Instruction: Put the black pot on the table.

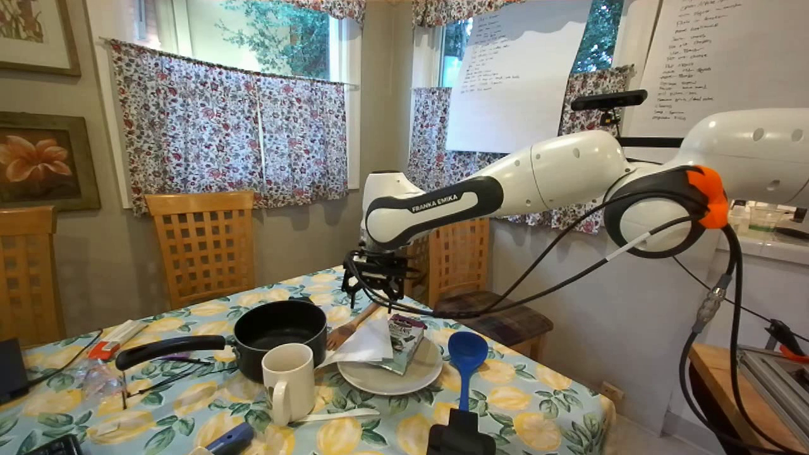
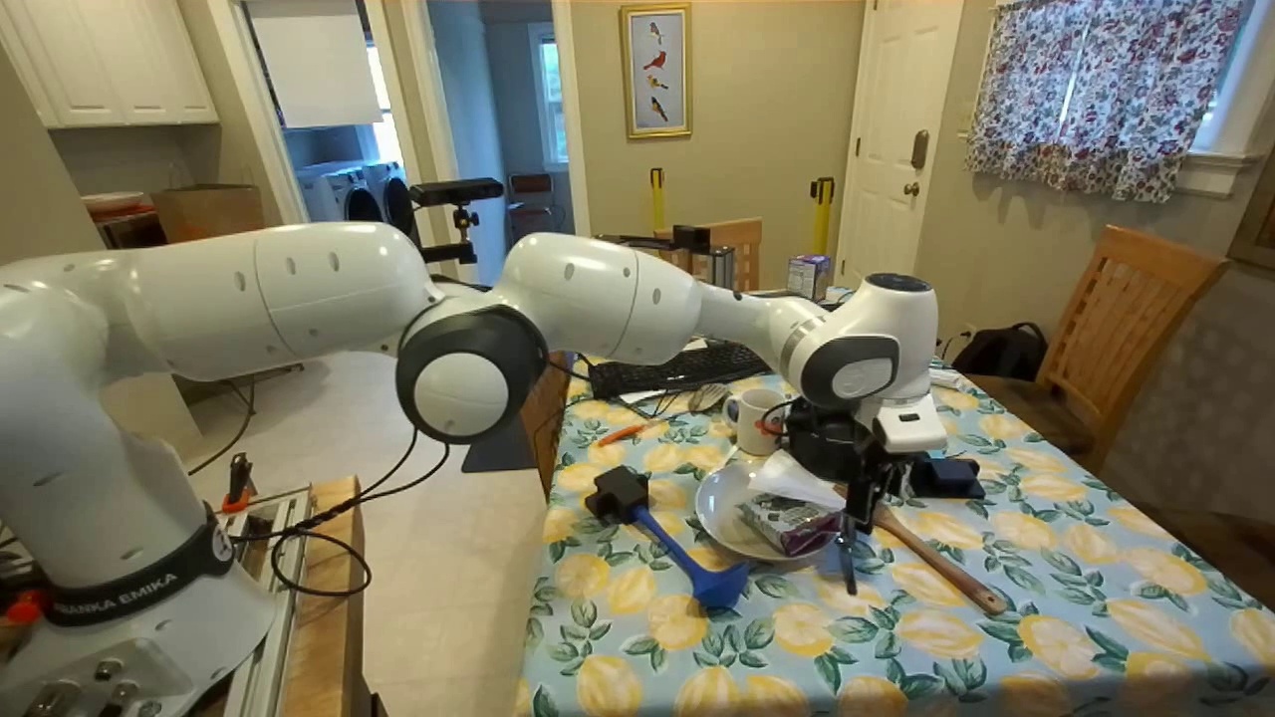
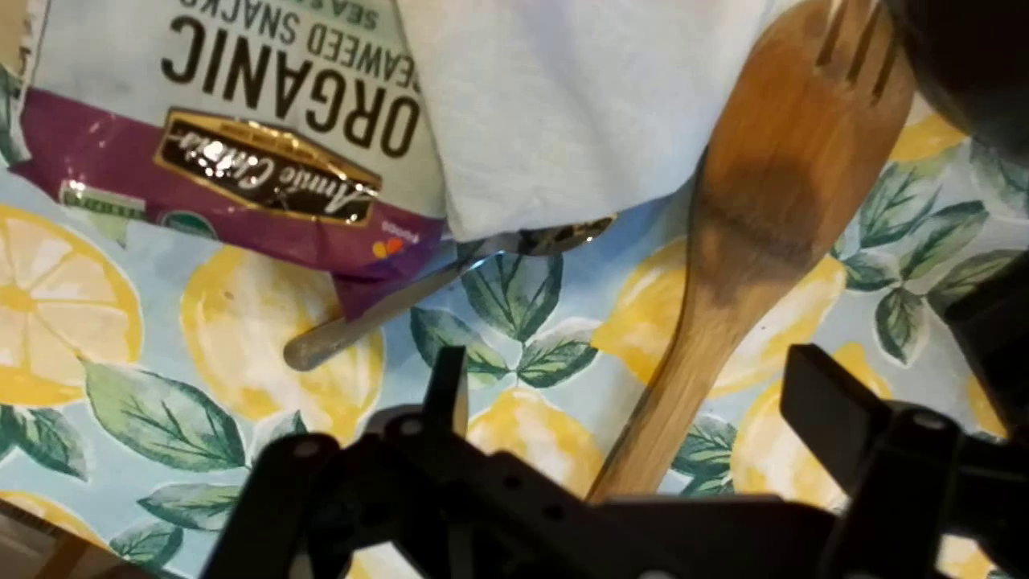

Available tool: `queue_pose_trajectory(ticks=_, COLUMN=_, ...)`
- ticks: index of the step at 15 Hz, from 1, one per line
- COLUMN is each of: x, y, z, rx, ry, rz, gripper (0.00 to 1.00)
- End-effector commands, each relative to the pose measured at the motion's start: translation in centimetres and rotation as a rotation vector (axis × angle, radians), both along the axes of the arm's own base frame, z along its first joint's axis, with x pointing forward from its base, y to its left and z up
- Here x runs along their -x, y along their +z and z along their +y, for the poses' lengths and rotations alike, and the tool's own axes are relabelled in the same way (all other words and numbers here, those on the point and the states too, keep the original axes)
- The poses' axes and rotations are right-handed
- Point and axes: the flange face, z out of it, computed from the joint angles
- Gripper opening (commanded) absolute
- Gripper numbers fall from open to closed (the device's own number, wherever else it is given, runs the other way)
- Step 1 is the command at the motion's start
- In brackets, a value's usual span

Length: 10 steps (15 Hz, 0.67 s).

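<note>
Table (image 2: 777, 647): big, with a top that is light blue and full of yellow lemons and green leaves.
Robot arm (image 1: 442, 208): white and black, reaching out over the table.
Chair (image 1: 208, 246): wood, with little square holes in its back, beside the table.
Black pot (image 1: 281, 328): on the table, right way up. In an exterior view its long handle sticks out to the left.
Gripper (image 3: 627, 370): black, pointing down above the table. Its two fingers are wide apart, with just air in the gap.
White plate (image 1: 385, 382): on the table, near the pot.
Blue ladle (image 1: 468, 349): lying just beside the plate, with a black block at its handle end.
Wooden fork (image 3: 764, 201): its wide head is between pot and plate. Its handle runs below the gap in the gripper.
Snack bag (image 3: 241, 161): on the plate. It says ORGANIC, and one end is purple.
White napkin (image 3: 563, 104): beside the bag, partly on the plate. Paper or cloth, I cannot tell.
White mug (image 1: 291, 379): standing just beside the pot. I cannot tell if they touch.
Metal spoon (image 3: 346, 334): its handle pokes out by the bag's purple end.
</note>
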Motion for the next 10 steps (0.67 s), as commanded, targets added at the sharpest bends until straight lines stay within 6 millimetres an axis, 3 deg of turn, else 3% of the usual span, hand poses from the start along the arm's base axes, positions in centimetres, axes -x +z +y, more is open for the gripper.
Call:
queue_pose_trajectory(ticks=1, x=0.11, y=-1.01, z=0.66, rx=0.061, ry=0.140, rz=0.020, gripper=1.00)
queue_pose_trajectory(ticks=10, x=-0.25, y=-0.73, z=0.82, rx=0.062, ry=0.141, rz=-0.018, gripper=1.00)
